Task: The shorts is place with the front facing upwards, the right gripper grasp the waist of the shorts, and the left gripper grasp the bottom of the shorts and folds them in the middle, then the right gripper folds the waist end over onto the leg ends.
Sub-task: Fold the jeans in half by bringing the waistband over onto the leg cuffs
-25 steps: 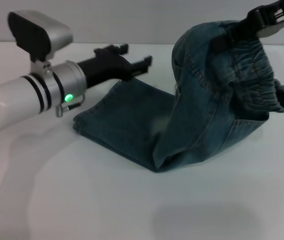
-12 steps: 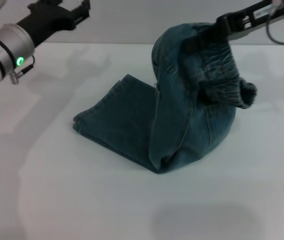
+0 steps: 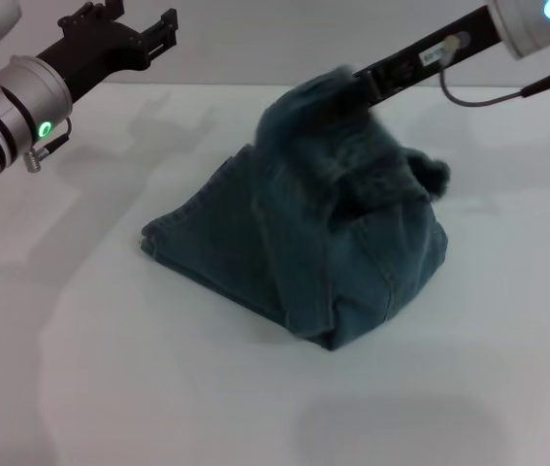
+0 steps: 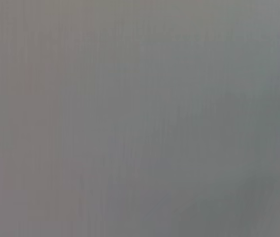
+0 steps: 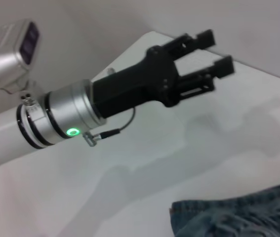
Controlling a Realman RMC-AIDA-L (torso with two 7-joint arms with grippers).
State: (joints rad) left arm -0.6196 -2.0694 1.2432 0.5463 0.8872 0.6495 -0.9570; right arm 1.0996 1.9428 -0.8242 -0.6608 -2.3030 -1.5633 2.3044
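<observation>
The blue-green denim shorts (image 3: 352, 243) lie folded lengthwise on the white table (image 3: 158, 388), their far end raised in a hump. My right gripper (image 3: 350, 83), on a slim black arm reaching in from the upper right, is shut on the waist of the shorts (image 3: 323, 102) and holds it above the legs. The leg ends (image 3: 158, 243) rest flat on the table at the left, and they also show in the right wrist view as leg ends (image 5: 228, 217). My left gripper (image 3: 146, 16) hangs open and empty at the upper left, well away from the cloth; the right wrist view also shows this left gripper (image 5: 218, 49).
The table's far edge (image 3: 207, 85) meets a plain wall. Bare white tabletop surrounds the shorts. A cable (image 3: 507, 95) hangs from my right wrist. The left wrist view is a uniform grey with nothing to make out.
My right gripper has carried the waist leftward and lower, over the legs. My left gripper lifted off beside the shorts and withdrew to the upper left.
</observation>
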